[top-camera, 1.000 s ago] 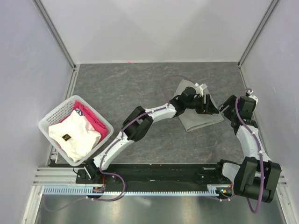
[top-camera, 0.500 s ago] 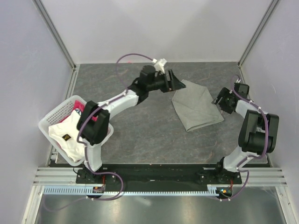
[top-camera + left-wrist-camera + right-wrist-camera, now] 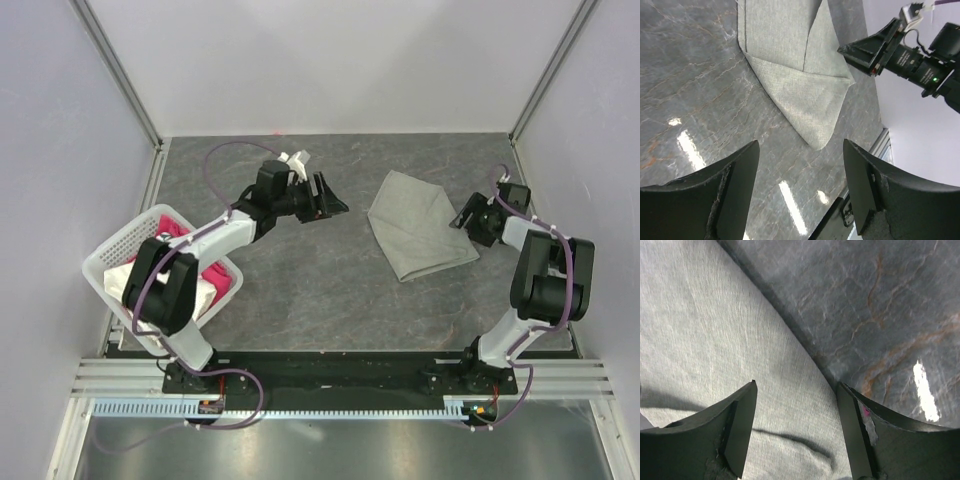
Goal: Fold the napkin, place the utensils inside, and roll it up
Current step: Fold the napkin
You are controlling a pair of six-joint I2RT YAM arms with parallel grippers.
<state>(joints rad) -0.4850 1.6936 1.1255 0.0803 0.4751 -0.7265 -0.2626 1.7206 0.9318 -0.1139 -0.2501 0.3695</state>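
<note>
The grey-green napkin (image 3: 420,225) lies folded on the dark table, right of centre, its layers overlapping (image 3: 790,65). My left gripper (image 3: 335,200) hovers open and empty to the napkin's left, apart from it; its jaws frame bare table (image 3: 801,150). At the napkin's right edge is my right gripper (image 3: 465,218), open, its fingers straddling the cloth edge (image 3: 796,390) low over the fabric (image 3: 715,340) with nothing held. The right gripper (image 3: 860,50) also shows in the left wrist view. The utensils are out of view.
A white mesh basket (image 3: 100,262) stands at the left edge, holding a pink cloth (image 3: 178,232) and a white cloth (image 3: 122,282); the left arm crosses above it. Grey walls enclose the table on three sides.
The left arm has swung left, off the napkin, to hover beside it. The right gripper has come down at the napkin's right edge. The napkin stays folded in place.
</note>
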